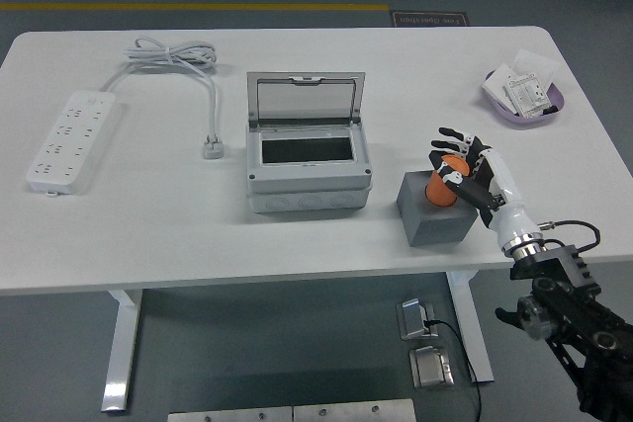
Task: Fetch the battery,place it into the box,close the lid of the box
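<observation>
Gripping: the right hand [465, 170] has its fingers curled round one orange battery [444, 188], which stands on a grey block [433, 214].
Battery: one, orange, upright or a little tilted; its near side is partly covered by the fingers, and no print on it can be read.
Block: one, near the table's front edge, just right of the box [308, 142] but apart from it.
Box: one, grey, at the table's middle; its clear lid [305, 99] stands open and tilts back; the inside looks dark, and what lies in it cannot be made out.
Right arm: comes in from the lower right corner, white at the wrist, black below; its lower part is cut off by the picture's edge.
Left arm: not seen.
Power strip: one [73, 139], white, at the left of the table, with many sockets too small to count; its white cord [173, 54] coils at the far side and ends in one plug [213, 148] lying left of the box.
Tray: one purple tray [494, 98] at the far right, holding white packets; their print is too small to read and their number is unclear.
Table: one [188, 234], white.
Writing: a floor sign [428, 19] beyond the table bears text, upside down and too blurred to read.
</observation>
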You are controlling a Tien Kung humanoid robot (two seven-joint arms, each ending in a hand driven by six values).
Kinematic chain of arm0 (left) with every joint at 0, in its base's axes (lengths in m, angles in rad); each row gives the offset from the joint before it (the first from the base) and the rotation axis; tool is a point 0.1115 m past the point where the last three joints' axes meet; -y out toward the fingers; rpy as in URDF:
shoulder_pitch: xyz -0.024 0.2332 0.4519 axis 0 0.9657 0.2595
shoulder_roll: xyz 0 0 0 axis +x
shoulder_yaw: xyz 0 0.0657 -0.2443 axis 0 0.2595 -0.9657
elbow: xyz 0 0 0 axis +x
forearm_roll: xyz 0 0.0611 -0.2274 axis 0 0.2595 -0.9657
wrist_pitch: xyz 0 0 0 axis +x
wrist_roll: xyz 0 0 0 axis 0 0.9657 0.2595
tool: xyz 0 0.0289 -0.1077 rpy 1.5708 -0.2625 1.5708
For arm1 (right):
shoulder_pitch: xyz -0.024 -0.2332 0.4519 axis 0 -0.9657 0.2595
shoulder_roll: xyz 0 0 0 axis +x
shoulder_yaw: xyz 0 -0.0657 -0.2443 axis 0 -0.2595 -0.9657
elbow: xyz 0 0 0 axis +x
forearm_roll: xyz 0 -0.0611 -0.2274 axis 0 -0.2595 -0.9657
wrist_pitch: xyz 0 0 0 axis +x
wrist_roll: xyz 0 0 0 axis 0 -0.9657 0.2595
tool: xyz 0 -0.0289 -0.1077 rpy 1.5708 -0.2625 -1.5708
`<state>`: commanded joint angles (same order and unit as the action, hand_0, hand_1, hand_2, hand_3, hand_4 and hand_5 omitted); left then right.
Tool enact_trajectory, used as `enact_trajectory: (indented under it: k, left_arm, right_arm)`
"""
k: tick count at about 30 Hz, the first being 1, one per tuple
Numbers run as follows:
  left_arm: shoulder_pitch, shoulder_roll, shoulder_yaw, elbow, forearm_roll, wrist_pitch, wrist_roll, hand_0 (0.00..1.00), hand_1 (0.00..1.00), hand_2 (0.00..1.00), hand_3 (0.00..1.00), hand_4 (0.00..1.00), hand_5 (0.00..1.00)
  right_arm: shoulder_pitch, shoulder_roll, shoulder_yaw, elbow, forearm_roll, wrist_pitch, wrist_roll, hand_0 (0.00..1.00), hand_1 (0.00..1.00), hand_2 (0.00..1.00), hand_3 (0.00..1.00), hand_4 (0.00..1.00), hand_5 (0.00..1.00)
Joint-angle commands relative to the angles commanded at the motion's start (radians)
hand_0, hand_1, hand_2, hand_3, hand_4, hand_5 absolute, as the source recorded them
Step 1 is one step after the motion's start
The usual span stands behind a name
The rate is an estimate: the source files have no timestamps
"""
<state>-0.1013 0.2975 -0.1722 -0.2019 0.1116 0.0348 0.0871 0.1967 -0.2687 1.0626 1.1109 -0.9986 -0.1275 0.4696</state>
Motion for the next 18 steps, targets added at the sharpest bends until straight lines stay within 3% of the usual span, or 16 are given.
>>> enact_trajectory:
  k: [18]
  left_arm:
    - [-0.008,-0.001,0.006,-0.002,0.005,0.001,0.001,0.636,0.676,0.632,0.620,0.664,0.207]
  right_arm:
    - [0.006,0.003,-0.045,0.003,-0.024,-0.003,-0.014,0.529,0.624,0.594,0.689,0.660,0.122]
